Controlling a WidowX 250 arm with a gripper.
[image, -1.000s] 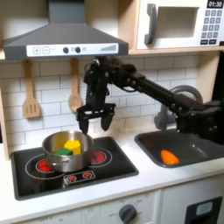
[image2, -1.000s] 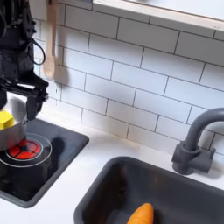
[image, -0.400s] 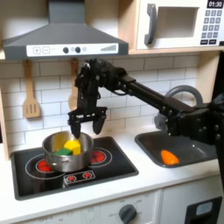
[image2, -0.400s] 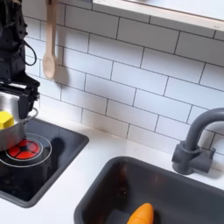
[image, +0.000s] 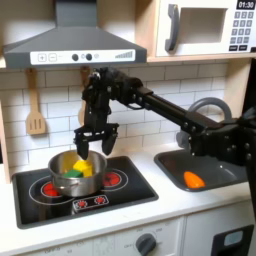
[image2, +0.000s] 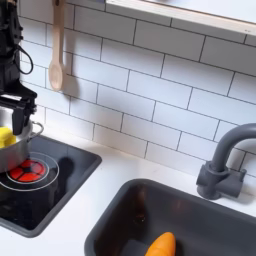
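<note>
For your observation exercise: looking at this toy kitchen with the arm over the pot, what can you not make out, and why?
- Gripper: in the first exterior view, too small to tell whether the jaws touch anything.
- Pot: the second exterior view's left edge cuts it off.
- Yellow and green pieces: blurred, kind unclear.
- Orange item in the sink: cut by the bottom edge.

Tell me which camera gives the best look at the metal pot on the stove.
The first exterior view: the whole metal pot sits between the stove's two burners, its yellow and green contents visible, with the open gripper just above its rim. In the second exterior view the pot is cut off at the second exterior view's left edge.
</note>
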